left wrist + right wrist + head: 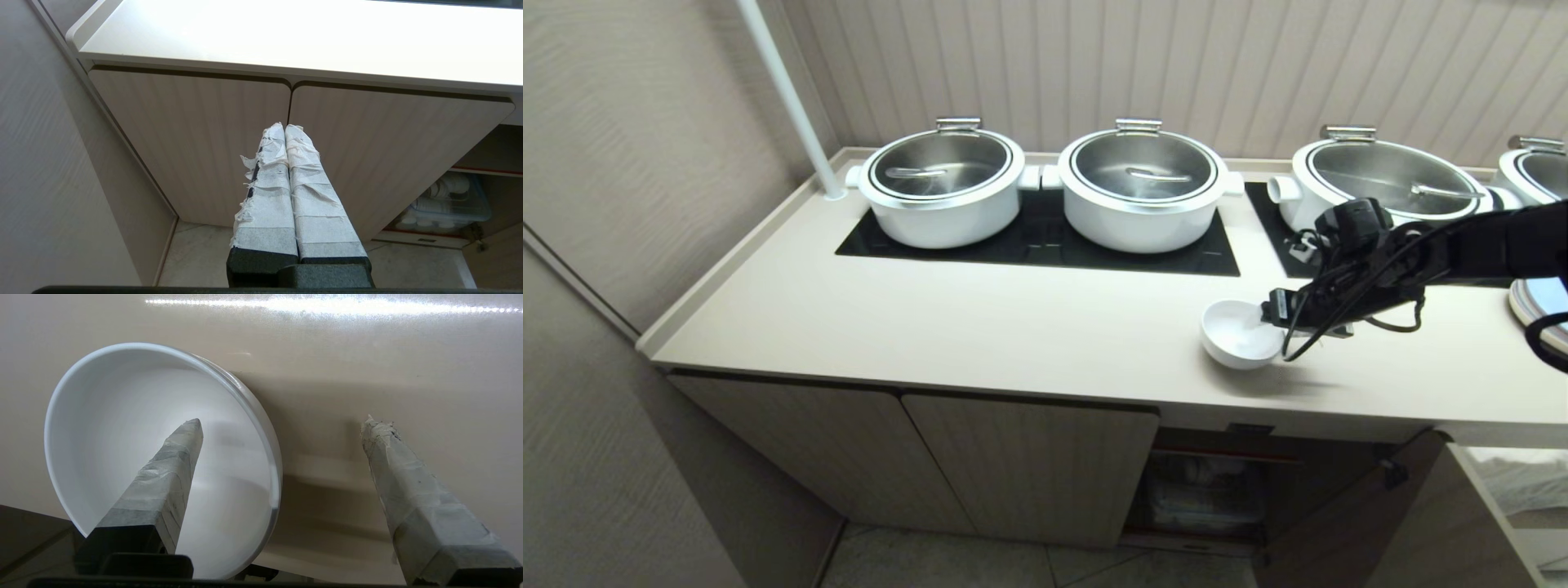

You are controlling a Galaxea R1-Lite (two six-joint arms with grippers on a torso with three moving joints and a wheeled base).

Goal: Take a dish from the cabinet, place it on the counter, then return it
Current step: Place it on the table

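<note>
The dish [1235, 333], a small plain white bowl, rests on the beige counter [972, 318] near its front edge, above the open part of the cabinet [1029, 465]. My right gripper [1272, 314] reaches in from the right and stands open at the bowl's rim. In the right wrist view, one taped finger [171, 473] is inside the dish [114, 428] and the other finger [408, 482] is outside it over the bare counter [408, 355]. My left gripper [284, 126] is shut and empty, parked low before the cabinet doors [204, 134].
Several large white pots with steel lids [941, 192] stand on black glass panels [1045, 245] at the back. A white pole [784, 90] rises at the back left. A clear bin of white dishware [445, 200] sits in the open compartment. A plate edge [1535, 302] shows at far right.
</note>
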